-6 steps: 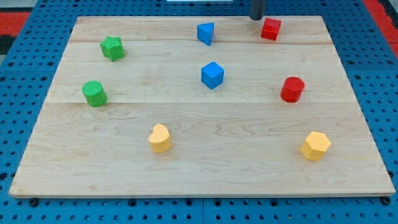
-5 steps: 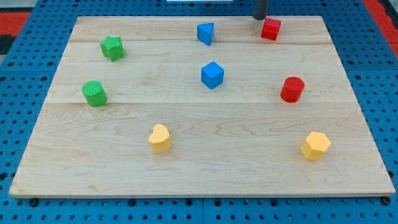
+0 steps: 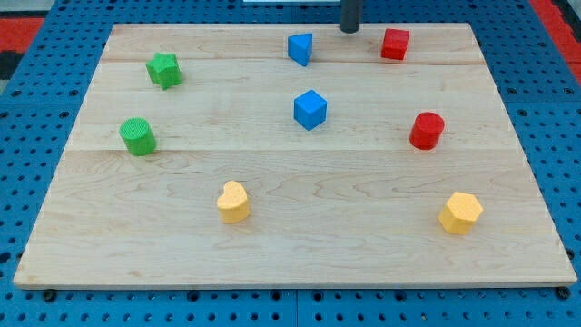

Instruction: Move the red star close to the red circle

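The red star (image 3: pixel 395 44) sits near the board's top edge, right of centre. The red circle (image 3: pixel 427 131) stands lower down on the right side, well apart from the star. My tip (image 3: pixel 349 30) is at the board's top edge, between the blue block (image 3: pixel 300 48) on its left and the red star on its right. It touches neither.
A blue cube (image 3: pixel 310 109) is at the centre. A green star (image 3: pixel 164 70) and a green circle (image 3: pixel 138 137) are at the left. A yellow heart (image 3: pixel 233 202) and a yellow hexagon (image 3: pixel 461 213) lie near the bottom. The wooden board (image 3: pixel 182 245) ends at a blue pegboard.
My tip has moved left along the top edge, away from the red star. Only one block, the red star, has moved slightly.
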Available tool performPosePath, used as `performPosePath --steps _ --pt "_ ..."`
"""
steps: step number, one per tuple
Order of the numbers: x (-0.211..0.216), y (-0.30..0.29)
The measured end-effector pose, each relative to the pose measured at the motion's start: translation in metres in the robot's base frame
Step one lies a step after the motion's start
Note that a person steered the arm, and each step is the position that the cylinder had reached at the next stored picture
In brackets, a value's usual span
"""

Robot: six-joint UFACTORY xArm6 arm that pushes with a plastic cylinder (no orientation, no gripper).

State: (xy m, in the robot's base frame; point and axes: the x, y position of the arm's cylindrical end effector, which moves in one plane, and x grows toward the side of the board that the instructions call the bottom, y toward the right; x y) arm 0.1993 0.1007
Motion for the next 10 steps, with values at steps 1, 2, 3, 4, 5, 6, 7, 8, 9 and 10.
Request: performPosePath --steps 1,2,3,4,5,6,7,8,9,10 --pt "0.015 0.005" --pt "0.015 0.028" --pt "0.011 0.065" --pt "0.012 0.088" --pt "0.011 0.089" --pt "0.021 0.089" --pt "0.013 0.093" --pt "-0.008 0.082" --pt "-0.007 0.084" --pt "0.066 0.085"
